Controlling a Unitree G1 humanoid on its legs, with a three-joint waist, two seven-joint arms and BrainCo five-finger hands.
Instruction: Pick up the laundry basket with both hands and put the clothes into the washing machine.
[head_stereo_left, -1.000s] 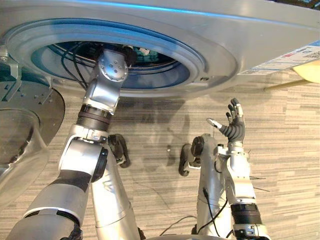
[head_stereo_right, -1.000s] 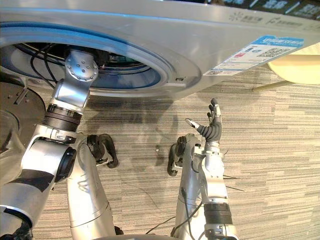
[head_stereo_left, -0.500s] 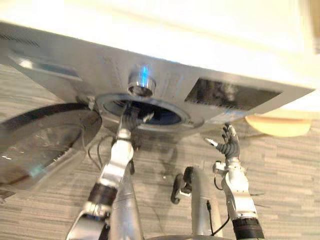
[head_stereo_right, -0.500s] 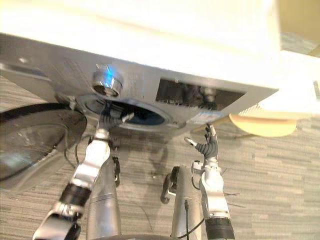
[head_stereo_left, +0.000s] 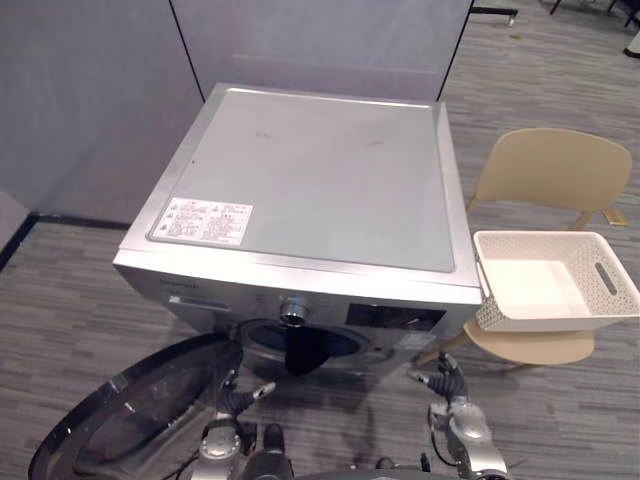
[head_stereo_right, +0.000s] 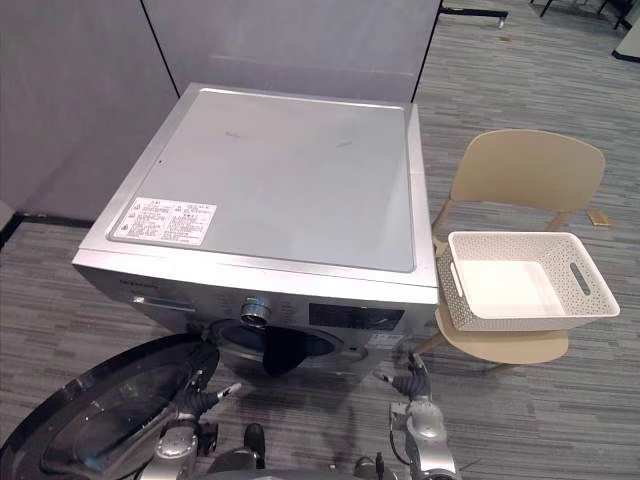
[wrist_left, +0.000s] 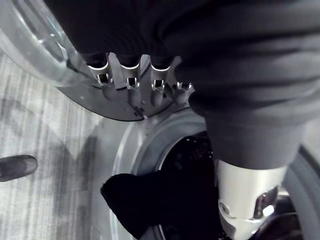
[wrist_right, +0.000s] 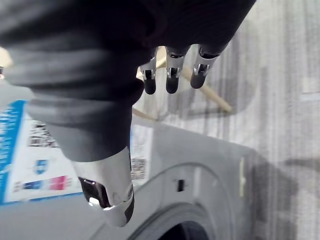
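Observation:
The silver washing machine (head_stereo_left: 310, 170) stands with its round door (head_stereo_left: 140, 420) swung open to the left. A dark cloth (head_stereo_left: 303, 352) hangs out over the lower lip of the drum opening (wrist_left: 135, 150). My left hand (head_stereo_left: 238, 398) is held low in front of the door, fingers (wrist_left: 131, 80) straight and holding nothing. My right hand (head_stereo_left: 443, 380) is raised in front of the machine's right side, with its fingers (wrist_right: 171, 80) relaxed and empty. The white laundry basket (head_stereo_left: 540, 320) sits on a chair to the right and looks empty.
A tan chair (head_stereo_left: 550, 170) carrying the basket stands close against the machine's right side. Grey partition walls (head_stereo_left: 90, 90) run behind and to the left of the machine. Striped grey carpet (head_stereo_left: 70, 300) lies all around.
The camera has risen from close under the machine's front to a view over its top. My left hand has come out of the drum. The right hand stays raised and open.

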